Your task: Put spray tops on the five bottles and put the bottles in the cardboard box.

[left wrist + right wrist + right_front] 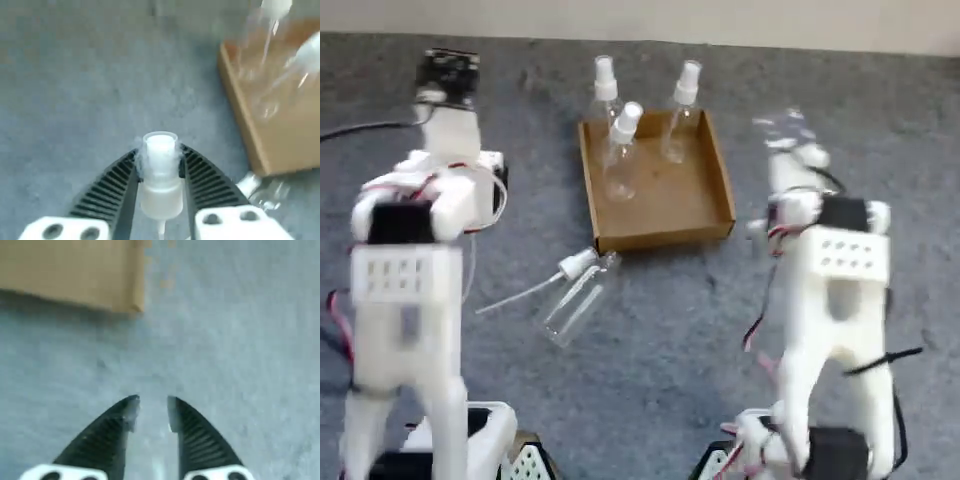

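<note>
The cardboard box [705, 205] lies mid-table with three capped clear bottles [620, 150] standing in it. In front of it, an uncapped clear bottle [575, 298] lies on its side, a loose spray top [577, 265] with its thin tube beside it. My left gripper [159, 152] is shut on a white spray top [160, 172], held above the carpet left of the box [280, 125]. Right of the box, my right gripper [788, 135] is nearly shut and empty. In the right wrist view its fingertips [131, 407] stand narrowly apart above the carpet.
Grey carpet covers the table. The left arm [405, 260] and right arm [835, 280] stand at the near side, flanking the lying bottle. The box corner [132, 285] lies ahead of the right gripper. Bare carpet extends on the far left and far right.
</note>
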Controlling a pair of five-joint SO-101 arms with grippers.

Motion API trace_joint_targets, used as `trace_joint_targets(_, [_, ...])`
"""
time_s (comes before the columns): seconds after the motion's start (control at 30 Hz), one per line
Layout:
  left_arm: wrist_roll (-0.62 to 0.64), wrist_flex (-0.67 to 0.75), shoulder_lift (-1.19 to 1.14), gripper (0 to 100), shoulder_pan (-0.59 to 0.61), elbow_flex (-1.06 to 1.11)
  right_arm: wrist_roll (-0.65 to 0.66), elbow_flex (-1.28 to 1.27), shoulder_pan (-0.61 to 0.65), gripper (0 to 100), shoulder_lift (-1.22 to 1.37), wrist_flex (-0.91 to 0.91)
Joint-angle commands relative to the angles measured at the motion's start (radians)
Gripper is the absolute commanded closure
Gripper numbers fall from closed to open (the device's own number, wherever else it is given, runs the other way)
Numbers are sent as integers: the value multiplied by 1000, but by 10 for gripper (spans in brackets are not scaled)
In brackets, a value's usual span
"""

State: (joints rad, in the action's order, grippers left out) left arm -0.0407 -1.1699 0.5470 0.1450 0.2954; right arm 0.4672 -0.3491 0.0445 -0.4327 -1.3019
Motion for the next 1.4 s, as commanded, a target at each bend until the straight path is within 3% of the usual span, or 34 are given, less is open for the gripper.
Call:
trace_joint_targets(0.0, [89, 0, 220, 998, -24, -5, -81, 8, 228, 995, -130, 19])
trace_joint_targets(0.2, [173, 80, 414, 998, -21, -5, -167, 7, 530, 995, -156, 33])
trace_joint_targets(0.37, [176, 94, 481, 998, -24, -4, -192, 5, 618, 995, -159, 44])
trace_joint_targets(0.47, [170, 92, 483, 997, -19, 7, -186, 8, 542, 995, -160, -15])
trace_joint_targets(0.7, [87, 118, 481, 997, 30, 225, -29, 7, 91, 993, -150, -147])
trace_joint_targets(0.77, [80, 161, 481, 997, 30, 306, 21, -7, 19, 991, -147, -163])
trace_joint_targets(0.83, [80, 212, 481, 997, 30, 380, 5, -51, 25, 983, -147, -203])
trace_joint_targets(0.93, [83, 262, 481, 997, 24, 455, -98, -156, 157, 909, -147, -216])
trace_joint_targets(1.1, [78, 267, 481, 997, 30, 486, -226, -286, 331, 775, -136, -87])
trace_joint_targets(1.23, [78, 265, 481, 997, 58, 486, -256, -314, 343, 762, 1, -13])
trace_joint_targets(1.37, [77, 265, 481, 997, 76, 487, -256, -314, 278, 763, 180, 59])
